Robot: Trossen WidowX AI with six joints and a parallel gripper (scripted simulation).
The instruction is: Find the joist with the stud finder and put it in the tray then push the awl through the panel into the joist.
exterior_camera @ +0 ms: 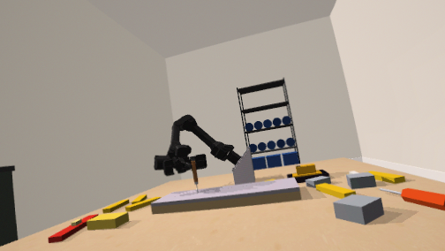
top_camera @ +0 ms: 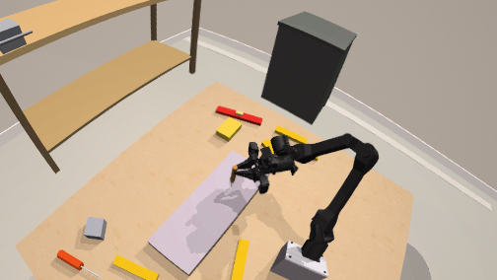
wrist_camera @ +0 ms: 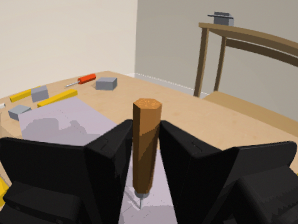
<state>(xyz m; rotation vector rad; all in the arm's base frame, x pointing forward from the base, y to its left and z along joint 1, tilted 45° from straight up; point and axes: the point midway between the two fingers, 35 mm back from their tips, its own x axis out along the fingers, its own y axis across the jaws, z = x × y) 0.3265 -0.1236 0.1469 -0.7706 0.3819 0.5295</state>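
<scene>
Wooden tabletop (top_camera: 123,163) (exterior_camera: 221,225) (wrist_camera: 200,112), end effector (top_camera: 235,171) (exterior_camera: 194,164) (wrist_camera: 145,125) low, gripping 1 upright awl (top_camera: 234,174) (exterior_camera: 195,172) (wrist_camera: 145,150)

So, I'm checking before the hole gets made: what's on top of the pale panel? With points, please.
The awl (top_camera: 234,175) (exterior_camera: 195,173) (wrist_camera: 146,145) stands over it, plus shadows. Anything beneath is covered.
</scene>
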